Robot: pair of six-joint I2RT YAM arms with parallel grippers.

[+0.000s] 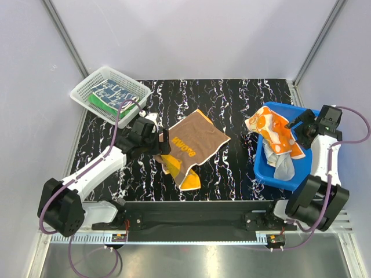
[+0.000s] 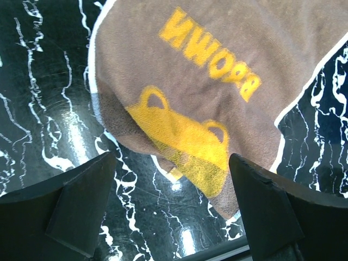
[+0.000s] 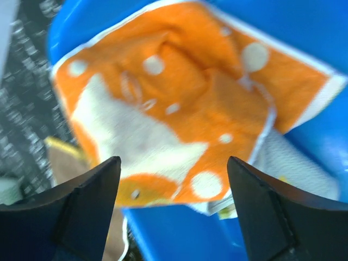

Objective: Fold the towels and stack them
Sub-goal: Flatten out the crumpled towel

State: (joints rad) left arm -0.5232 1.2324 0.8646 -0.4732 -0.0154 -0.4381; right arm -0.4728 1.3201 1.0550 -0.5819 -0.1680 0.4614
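The brown towel (image 2: pixel 179 92) was matt, nubby cloth; the marbled table (image 2: pixel 49 125) was glossy. The blue tub (image 3: pixel 293 22) looked smooth plastic.

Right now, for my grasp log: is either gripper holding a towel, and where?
Nothing is held. The left gripper hangs open above the brown towel, the right gripper open above the orange towel.

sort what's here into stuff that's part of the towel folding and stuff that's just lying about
Part of the job: brown towel, orange towel, navy patterned towel, green towel under it.
Also part of it: white basket holding those two, blue tub holding the orange one.
Just lying about: nothing.
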